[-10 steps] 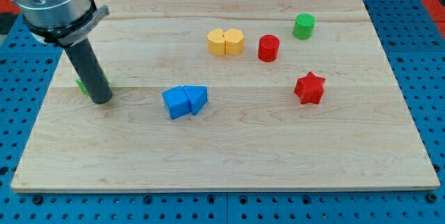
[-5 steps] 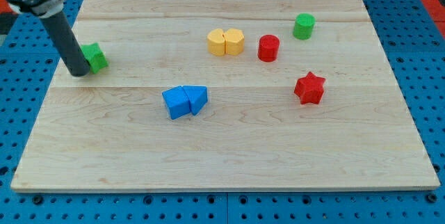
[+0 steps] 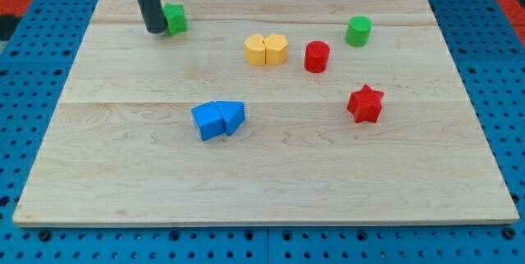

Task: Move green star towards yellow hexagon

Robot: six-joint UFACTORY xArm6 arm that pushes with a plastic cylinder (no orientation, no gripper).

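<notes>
The green star (image 3: 175,19) lies near the board's top left. My tip (image 3: 155,29) stands right against its left side. The yellow hexagon (image 3: 256,50) sits to the star's right and lower, touching a yellow heart-like block (image 3: 276,49) on its left. The rod rises out of the view's top.
A red cylinder (image 3: 317,56) stands right of the yellow pair. A green cylinder (image 3: 358,30) is at the upper right. A red star (image 3: 365,104) lies at right. Two blue blocks (image 3: 217,120) touch each other at centre. The wooden board (image 3: 262,182) ends near all view edges.
My tip has moved up and to the right, and the green star has moved with it, from the board's left side to near the top left.
</notes>
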